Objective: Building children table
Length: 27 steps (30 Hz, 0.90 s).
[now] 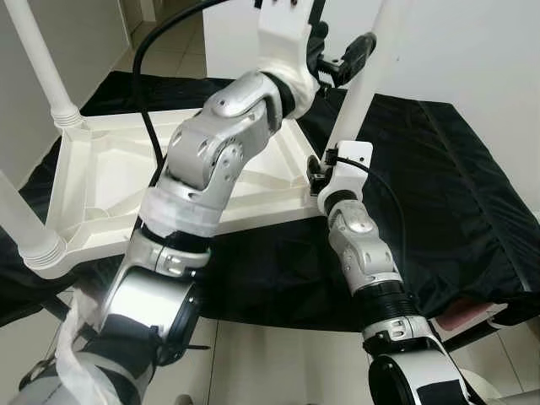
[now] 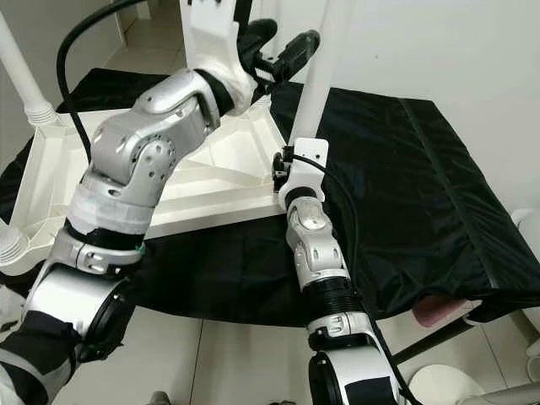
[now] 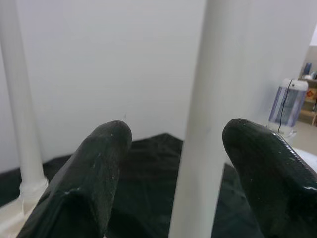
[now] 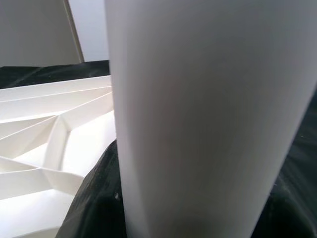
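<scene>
On a black cloth (image 1: 439, 177), the upside-down white ribbed plastic tabletop (image 1: 110, 173) takes a white tubular leg (image 2: 316, 76) at its near corner, the right gripper (image 2: 283, 169) low beside it, its grasp unclear, while the left gripper (image 3: 173, 163), spread, faces the shaft higher up, clear of it

head cams look down on upturned table (image 1: 110, 181); wrist cams close on leg (image 3: 208, 124).
</scene>
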Tool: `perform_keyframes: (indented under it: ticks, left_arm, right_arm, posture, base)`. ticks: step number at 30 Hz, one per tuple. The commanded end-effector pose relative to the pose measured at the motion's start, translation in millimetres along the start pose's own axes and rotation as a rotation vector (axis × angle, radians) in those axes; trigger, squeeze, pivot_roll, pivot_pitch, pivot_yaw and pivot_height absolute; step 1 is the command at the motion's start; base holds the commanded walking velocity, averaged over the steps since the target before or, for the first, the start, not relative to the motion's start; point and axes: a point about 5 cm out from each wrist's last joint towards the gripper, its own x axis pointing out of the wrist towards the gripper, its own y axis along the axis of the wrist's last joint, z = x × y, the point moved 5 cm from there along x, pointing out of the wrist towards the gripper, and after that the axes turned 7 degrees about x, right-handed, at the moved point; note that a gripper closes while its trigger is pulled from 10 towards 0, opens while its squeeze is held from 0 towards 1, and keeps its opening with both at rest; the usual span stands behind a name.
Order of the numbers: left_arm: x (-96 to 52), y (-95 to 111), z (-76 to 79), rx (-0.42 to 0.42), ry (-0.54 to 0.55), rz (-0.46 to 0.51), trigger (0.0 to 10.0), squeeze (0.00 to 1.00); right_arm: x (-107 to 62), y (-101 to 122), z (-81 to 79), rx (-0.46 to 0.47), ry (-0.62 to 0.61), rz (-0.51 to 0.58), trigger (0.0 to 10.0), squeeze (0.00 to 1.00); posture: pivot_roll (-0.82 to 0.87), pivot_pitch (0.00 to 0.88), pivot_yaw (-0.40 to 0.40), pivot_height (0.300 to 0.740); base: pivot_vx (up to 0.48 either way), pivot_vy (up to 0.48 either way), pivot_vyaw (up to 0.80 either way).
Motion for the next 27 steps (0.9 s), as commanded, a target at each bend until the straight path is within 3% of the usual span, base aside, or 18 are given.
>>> perform_keyframes:
  ticks: [1, 4, 6, 7, 9, 13, 18, 19, 27]
  left_arm:
    - [-4.0, -15.4, 8.7, 0.018, -0.093, -0.041, 10.0, 0.00]
    - [-11.0, -54.3, 0.6, 0.024, -0.039, -0.155, 10.0, 0.00]
    - [-12.5, -60.9, -0.1, 0.022, -0.034, -0.172, 10.0, 0.00]
    - [-16.4, -79.3, -2.1, 0.024, -0.018, -0.224, 10.0, 0.00]
    - [-18.4, -87.2, -2.2, 0.042, -0.015, -0.242, 10.0, 0.00]
    - [-29.4, -133.3, 2.6, 0.094, -0.032, -0.400, 10.0, 0.00]
    - [-34.0, -151.7, 7.1, 0.092, -0.044, -0.451, 10.0, 0.00]
    - [-38.4, -169.1, 16.3, 0.089, -0.077, -0.489, 10.0, 0.00]
    - [-44.9, -194.4, 27.3, 0.094, -0.098, -0.557, 10.0, 0.00]
  right_arm:
    - [0.3, 4.8, 9.2, -0.002, -0.035, 0.017, 10.0, 0.00]
    - [-0.8, 9.4, 21.0, -0.009, -0.075, 0.037, 10.0, 0.00]
    - [-0.8, 10.2, 22.6, -0.015, -0.081, 0.040, 10.0, 0.00]
    - [-1.0, 12.0, 25.8, -0.021, -0.088, 0.046, 10.0, 0.00]
    - [-1.2, 12.6, 26.9, -0.028, -0.092, 0.049, 10.0, 0.00]
    - [-1.4, 13.7, 24.4, -0.048, -0.085, 0.056, 10.0, 0.00]
    - [-1.7, 13.4, 21.1, -0.059, -0.075, 0.056, 10.0, 0.00]
    - [-2.4, 12.4, 17.5, -0.065, -0.066, 0.054, 10.0, 0.00]
    - [-3.5, 11.9, 14.4, -0.076, -0.054, 0.055, 10.0, 0.00]
  posture:
    - [0.01, 0.044, -0.019, 0.740]
    - [0.01, 0.042, -0.019, 0.740]
    - [0.00, 0.041, -0.019, 0.740]
    - [0.00, 0.040, -0.020, 0.740]
    - [0.00, 0.039, -0.019, 0.740]
    - [0.00, 0.037, -0.023, 0.740]
    - [0.00, 0.033, -0.026, 0.740]
    - [0.01, 0.029, -0.028, 0.740]
    - [0.00, 0.027, -0.029, 0.740]
  base:
    - [0.000, 0.000, 0.00]
    - [0.000, 0.000, 0.00]
    - [0.000, 0.000, 0.00]
    - [0.000, 0.000, 0.00]
    - [0.000, 0.000, 0.00]
    - [0.000, 0.000, 0.00]
    - [0.000, 0.000, 0.00]
    - [0.000, 0.000, 0.00]
    - [0.000, 0.000, 0.00]
